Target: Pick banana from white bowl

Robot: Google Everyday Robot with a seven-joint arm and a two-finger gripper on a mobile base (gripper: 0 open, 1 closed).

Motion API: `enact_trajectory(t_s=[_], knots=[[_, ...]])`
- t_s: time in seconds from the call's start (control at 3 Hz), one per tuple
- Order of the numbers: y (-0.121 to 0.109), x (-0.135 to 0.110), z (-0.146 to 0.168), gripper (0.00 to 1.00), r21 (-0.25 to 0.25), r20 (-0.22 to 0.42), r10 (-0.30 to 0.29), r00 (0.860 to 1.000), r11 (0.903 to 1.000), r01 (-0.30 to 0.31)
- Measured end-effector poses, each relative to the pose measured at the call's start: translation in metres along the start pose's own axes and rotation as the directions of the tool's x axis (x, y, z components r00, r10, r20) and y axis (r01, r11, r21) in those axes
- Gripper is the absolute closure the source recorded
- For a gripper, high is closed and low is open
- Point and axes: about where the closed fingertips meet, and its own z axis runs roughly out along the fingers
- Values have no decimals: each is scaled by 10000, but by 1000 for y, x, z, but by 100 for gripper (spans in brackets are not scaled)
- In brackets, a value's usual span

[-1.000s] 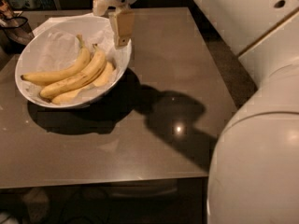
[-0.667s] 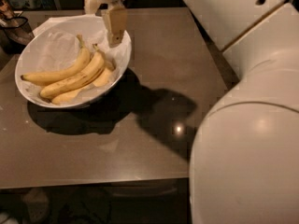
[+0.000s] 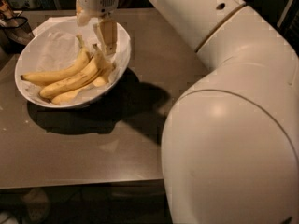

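Observation:
The white bowl (image 3: 29,55), lined with crinkled paper, stands at the table's back left. Several bananas lie in it. The banana (image 3: 70,82) is the thick middle one with dark streaks, its stem end pointing up-right. A slimmer banana with an upturned stem (image 3: 63,72) lies just behind it, and paler ones (image 3: 70,96) lie in front. My gripper (image 3: 96,38) hangs over the bowl's right side, open and empty. Its right finger (image 3: 107,34) points down just above the bananas' stem ends.
My large white arm (image 3: 224,125) fills the right half of the view and hides that part of the brown table (image 3: 103,148). A dark mesh object (image 3: 16,27) stands at the far left edge. The table's front edge (image 3: 79,183) runs along the bottom.
The gripper has moved left from the bowl's right rim to above the bananas' stem ends. The arm has swung further into view. The bananas have not moved.

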Motion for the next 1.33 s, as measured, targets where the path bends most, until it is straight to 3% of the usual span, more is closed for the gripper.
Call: enact_trajectory(t_s=[0.33, 1.33], knots=[[5, -4, 19, 31, -434, 12, 70, 10000, 9990, -69], [23, -12, 43, 31, -1150, 208, 453, 9988, 9925, -426]])
